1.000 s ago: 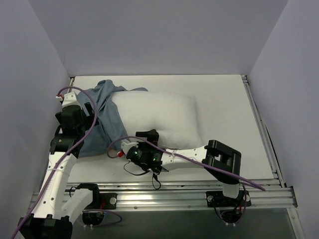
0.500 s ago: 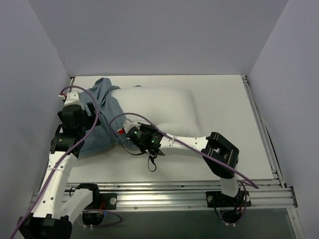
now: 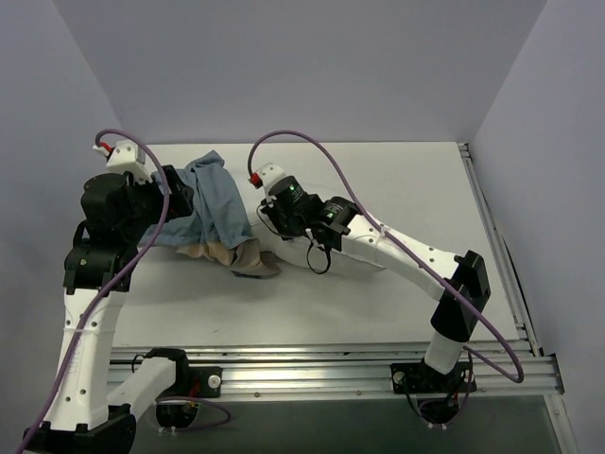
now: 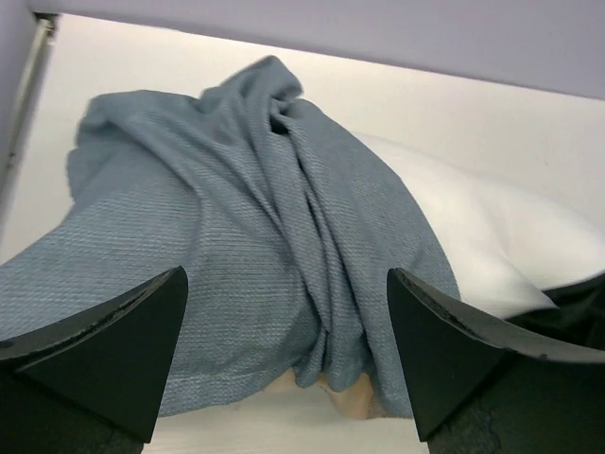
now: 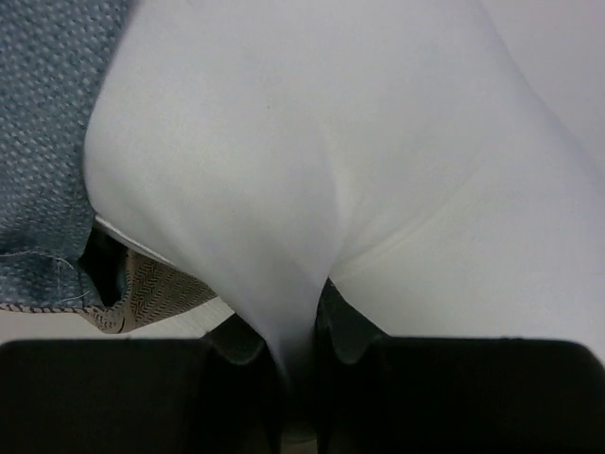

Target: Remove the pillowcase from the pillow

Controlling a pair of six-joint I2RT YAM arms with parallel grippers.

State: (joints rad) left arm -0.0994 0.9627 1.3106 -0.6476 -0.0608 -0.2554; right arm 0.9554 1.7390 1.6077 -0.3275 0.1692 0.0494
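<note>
Two arms reach over the white table (image 3: pixel 416 189), and one soft sack lies between them. That sack is the pillowcase (image 3: pixel 210 200), bunched in a blue heap at the far left of the tabletop, with a tan striped patch turned out at its near edge. Inside it is the pillow (image 5: pixel 284 161), or at least one end of it. I cannot tell how much of the white cushion is in there, because the cloth is folded thick over it.

The right gripper (image 5: pixel 301 322) has its jaws closed tight on a ridge of the pillow's white fabric, which runs down in a crease between the two dark fingers (image 5: pixel 227 378). The left gripper (image 4: pixel 285 284) hangs above the blue heap with its jaws wide apart and nothing between them.

From overhead the pillow is hard to pick out: it is white on white, and the long right arm (image 3: pixel 397 251) reaches over it. The right wrist view shows it plainly, filling the picture. The blue weave is at its left, and there is a dark gap at the sack's mouth beside a tan patterned edge. The left wrist view adds the cushion bulging out from under the right side of the folds, touching them.
</note>
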